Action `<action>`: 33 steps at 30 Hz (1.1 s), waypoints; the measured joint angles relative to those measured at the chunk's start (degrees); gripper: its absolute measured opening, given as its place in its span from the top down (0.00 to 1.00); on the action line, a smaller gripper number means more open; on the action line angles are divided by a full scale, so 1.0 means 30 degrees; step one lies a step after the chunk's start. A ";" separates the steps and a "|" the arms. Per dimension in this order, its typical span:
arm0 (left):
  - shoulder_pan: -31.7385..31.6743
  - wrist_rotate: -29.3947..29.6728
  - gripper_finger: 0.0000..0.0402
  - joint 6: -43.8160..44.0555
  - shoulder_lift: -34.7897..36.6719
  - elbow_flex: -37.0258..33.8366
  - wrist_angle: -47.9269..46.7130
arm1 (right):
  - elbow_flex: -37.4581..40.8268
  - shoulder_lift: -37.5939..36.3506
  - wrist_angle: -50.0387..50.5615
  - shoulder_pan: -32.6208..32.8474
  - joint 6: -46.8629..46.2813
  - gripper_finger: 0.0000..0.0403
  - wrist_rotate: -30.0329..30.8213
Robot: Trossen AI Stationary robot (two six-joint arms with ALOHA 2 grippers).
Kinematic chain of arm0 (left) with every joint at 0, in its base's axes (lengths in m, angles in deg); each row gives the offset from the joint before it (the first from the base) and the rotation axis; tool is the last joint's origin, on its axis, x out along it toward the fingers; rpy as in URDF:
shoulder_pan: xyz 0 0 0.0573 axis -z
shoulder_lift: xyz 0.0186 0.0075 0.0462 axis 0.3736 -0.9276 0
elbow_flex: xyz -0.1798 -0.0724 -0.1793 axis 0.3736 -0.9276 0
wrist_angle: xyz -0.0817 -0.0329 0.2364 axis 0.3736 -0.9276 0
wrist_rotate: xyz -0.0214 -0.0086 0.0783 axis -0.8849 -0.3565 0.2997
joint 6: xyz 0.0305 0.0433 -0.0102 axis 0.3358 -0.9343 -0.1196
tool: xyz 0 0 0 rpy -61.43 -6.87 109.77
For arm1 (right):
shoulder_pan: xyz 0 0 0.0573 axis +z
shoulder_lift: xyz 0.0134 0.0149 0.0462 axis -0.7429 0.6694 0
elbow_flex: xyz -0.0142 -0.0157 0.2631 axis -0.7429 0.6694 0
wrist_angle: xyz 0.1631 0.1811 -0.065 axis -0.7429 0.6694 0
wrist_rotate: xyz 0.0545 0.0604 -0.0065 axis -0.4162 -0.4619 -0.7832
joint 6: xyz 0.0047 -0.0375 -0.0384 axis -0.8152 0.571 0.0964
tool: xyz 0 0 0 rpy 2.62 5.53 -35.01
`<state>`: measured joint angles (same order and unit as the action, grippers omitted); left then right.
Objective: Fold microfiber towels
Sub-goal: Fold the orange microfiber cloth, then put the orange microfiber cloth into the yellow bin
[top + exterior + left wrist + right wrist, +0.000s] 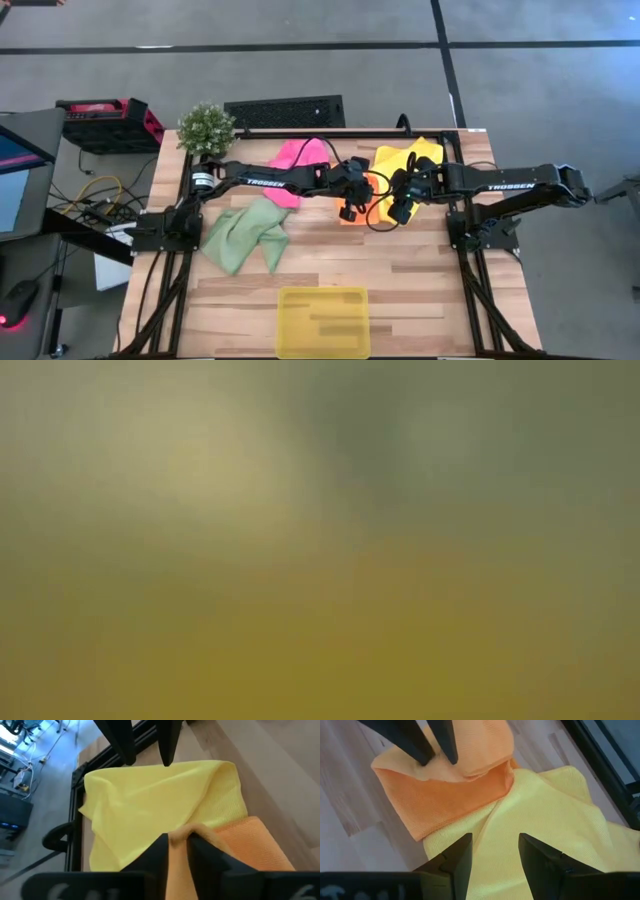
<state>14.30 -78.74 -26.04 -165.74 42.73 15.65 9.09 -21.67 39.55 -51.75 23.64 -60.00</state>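
The orange towel (366, 203) lies at the table's middle, touching the bright yellow towel (408, 160) beyond it. My left gripper (178, 842) is shut on the orange towel. My right gripper (495, 845) is open, its fingers standing over the yellow towel (555, 820); whether they touch it I cannot tell. The hot pink towel (296, 165) lies under my left arm. The pale green towel (246, 236) lies crumpled at the left. The low view shows only a yellow blur. My left gripper pinches a raised bit of the orange towel's edge (178, 836) between its two fingers (445, 745). The fingers come from above, slanting down. The pinched part is lifted and curls over; the rest of the orange towel (445, 800) lies on the table.
A translucent yellow tray (322, 322) sits at the near edge, middle. A small potted plant (206, 126) stands at the far left corner. Black frame rails (470, 270) run along both sides. Bare wood (400, 270) lies between the towels and the tray.
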 joint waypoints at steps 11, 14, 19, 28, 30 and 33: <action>0.0760 0.1845 0.63 0.0450 0.0121 0.0000 -0.0237 | 0.0000 0.0000 0.0007 0.0070 0.0430 0.54 -0.0088; 0.1157 0.3265 0.63 0.0151 0.0633 0.0000 -0.2012 | 0.0000 0.0000 0.0040 0.0500 0.0852 0.54 -0.0137; 0.1268 0.1641 0.64 0.0723 0.1306 0.0004 -0.7725 | 0.0000 0.0000 0.0245 0.1698 0.0848 0.54 -0.0153; 0.1495 -0.0939 0.64 -0.0145 0.1275 -0.1746 -0.9141 | 0.0000 0.0002 0.0245 0.3190 0.0845 0.54 -0.0078; 0.1663 -0.0282 0.64 -0.0489 0.1275 -0.2402 -0.7570 | 0.0000 0.0007 0.0217 0.3348 0.0839 0.54 -0.0072; 0.1723 0.0808 0.64 -0.0585 0.1275 -0.2623 -0.6574 | 0.0000 0.0007 0.0080 0.3512 0.0838 0.54 -0.0071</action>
<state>19.46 -76.32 -27.80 -161.92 34.86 -4.08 9.09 -21.65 39.79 -41.22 26.15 -60.21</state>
